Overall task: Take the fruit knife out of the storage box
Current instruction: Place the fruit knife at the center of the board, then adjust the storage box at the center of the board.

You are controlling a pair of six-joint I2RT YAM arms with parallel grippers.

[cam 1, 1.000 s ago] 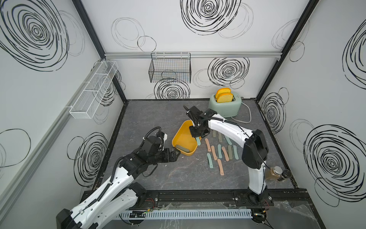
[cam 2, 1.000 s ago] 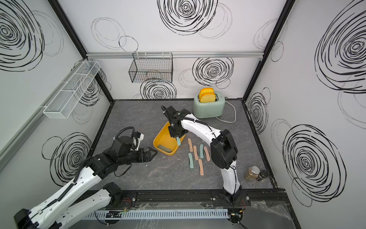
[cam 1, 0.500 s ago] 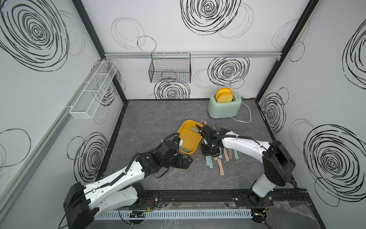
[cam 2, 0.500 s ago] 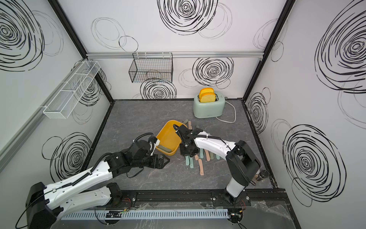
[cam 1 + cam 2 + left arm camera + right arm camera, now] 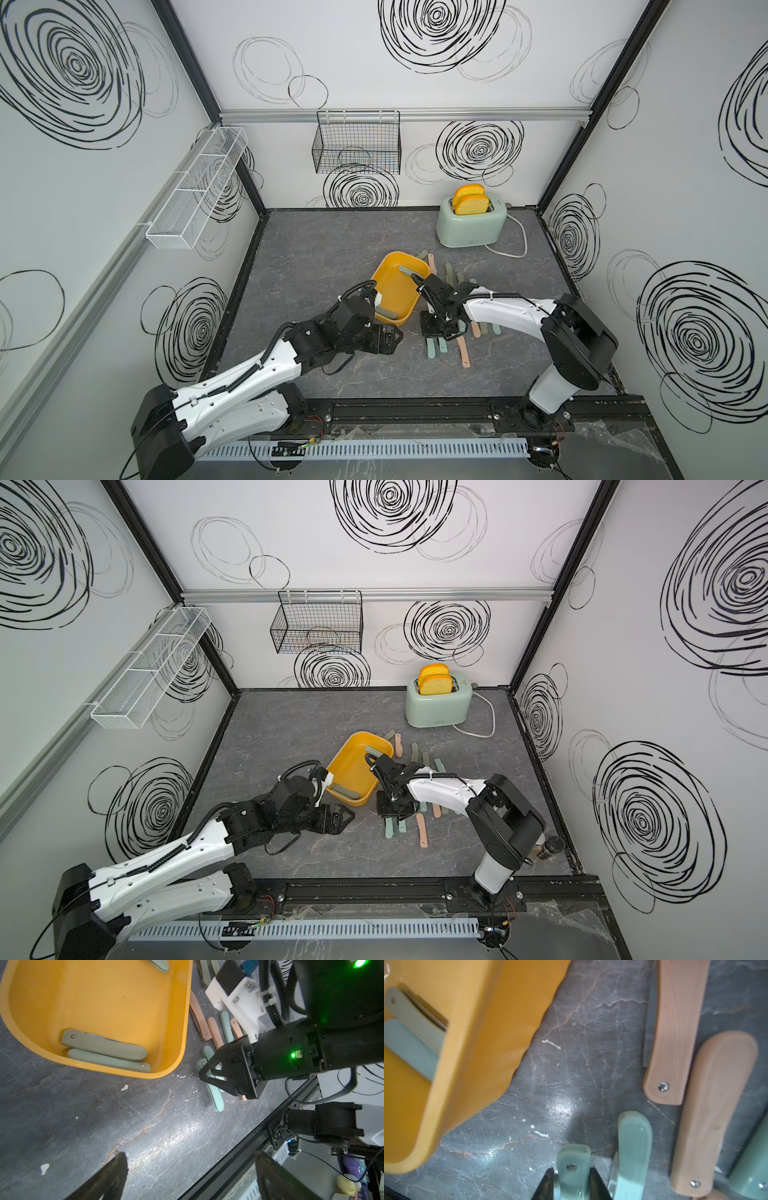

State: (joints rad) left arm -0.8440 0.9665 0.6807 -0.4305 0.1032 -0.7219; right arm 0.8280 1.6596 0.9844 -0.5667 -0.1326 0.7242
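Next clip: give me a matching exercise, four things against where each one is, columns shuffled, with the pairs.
Things:
1. toast slices
2. black wire basket
3. pale green folding knife
4. storage box

Places:
A. hung on the back wall rail
B. on the tabletop beside the left gripper
C. standing in the toaster
D. between the right gripper jaws, over the tabletop

Pairs: 1-C, 2-A, 3-D, 4-B

Storage box sharp in the top views, edge-cropped only in the wrist views
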